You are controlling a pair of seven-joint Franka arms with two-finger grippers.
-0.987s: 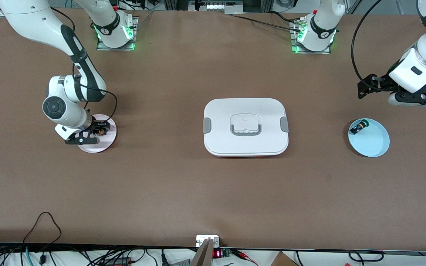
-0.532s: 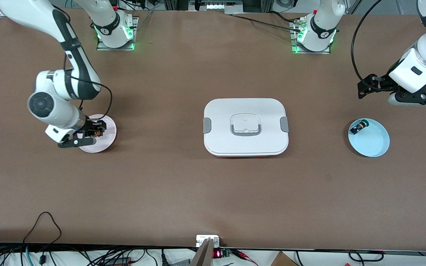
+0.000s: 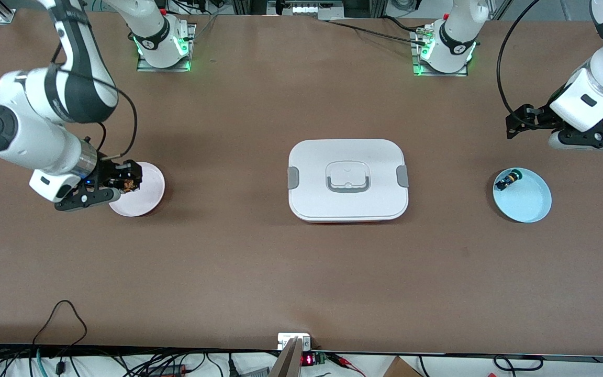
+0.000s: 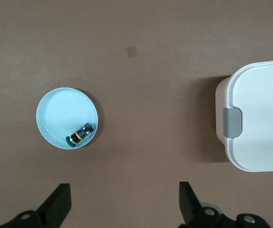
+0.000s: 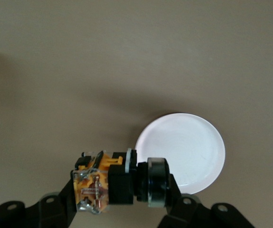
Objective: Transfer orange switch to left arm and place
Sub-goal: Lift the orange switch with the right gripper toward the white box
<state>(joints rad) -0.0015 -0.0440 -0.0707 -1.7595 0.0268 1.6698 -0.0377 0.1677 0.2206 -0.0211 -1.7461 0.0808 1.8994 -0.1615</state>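
now right gripper point(image 3: 126, 180), fingers clenched on orange switch point(image 5: 108, 181), has lifted it off pink plate point(image 3: 144, 196); left gripper point(image 4: 124, 199) waits w/ fingers released; handover over box point(image 3: 347, 179) next.

A brown table point(image 3: 259, 272) with cables point(image 3: 60, 335) along its near edge.

Your front camera looks down from high across the worktop point(image 3: 259, 272), facing both arm bases. Each wrist camera looks straight down: the left shares the box point(image 4: 259, 121) and blue plate point(image 4: 55, 116) with it, the right the pink plate point(image 5: 193, 142).
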